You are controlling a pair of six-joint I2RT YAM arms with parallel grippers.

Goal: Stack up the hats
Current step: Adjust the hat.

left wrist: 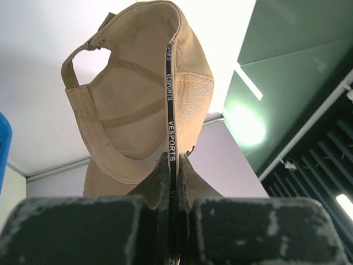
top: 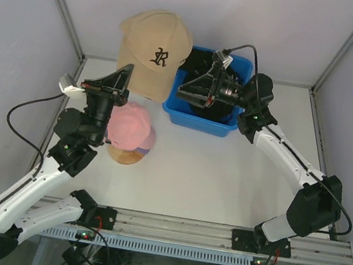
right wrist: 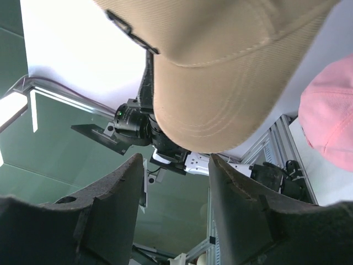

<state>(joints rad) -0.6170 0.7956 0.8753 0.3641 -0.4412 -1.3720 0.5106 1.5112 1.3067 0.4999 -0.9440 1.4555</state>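
- Since the pink cap (top: 130, 125) already sits on other caps nearest the arm bases, with a lavender edge (top: 143, 146) showing under its rim, that pile looks like the stack to build on.
- Just beyond it, the left gripper (left wrist: 172, 165) is clamped tight on the tan cap (top: 153, 48), pinching the lettered tape and fabric at the cap's inner rim.
- Held by that one pinch, the tan cap hangs raised off the table (top: 222, 180), behind and above the pink cap. Its crown and logo face the overhead camera and its hollow faces the left wrist.
- Farther right, the right gripper (right wrist: 175, 163) stands open with nothing between its fingers. The tan cap's brim lies just beyond the fingertips, apart from them.
- Below that gripper is the blue bin (top: 195, 121); a dark item shows in it around the gripper, likely a black cap.
- My judgement: the step in hand is passing the tan cap from the left gripper to the right.
- Next, the right gripper needs to close on the tan cap before the left lets go. The soft crown may fold or land skewed, so the right arm should take hold of the cap squarely.
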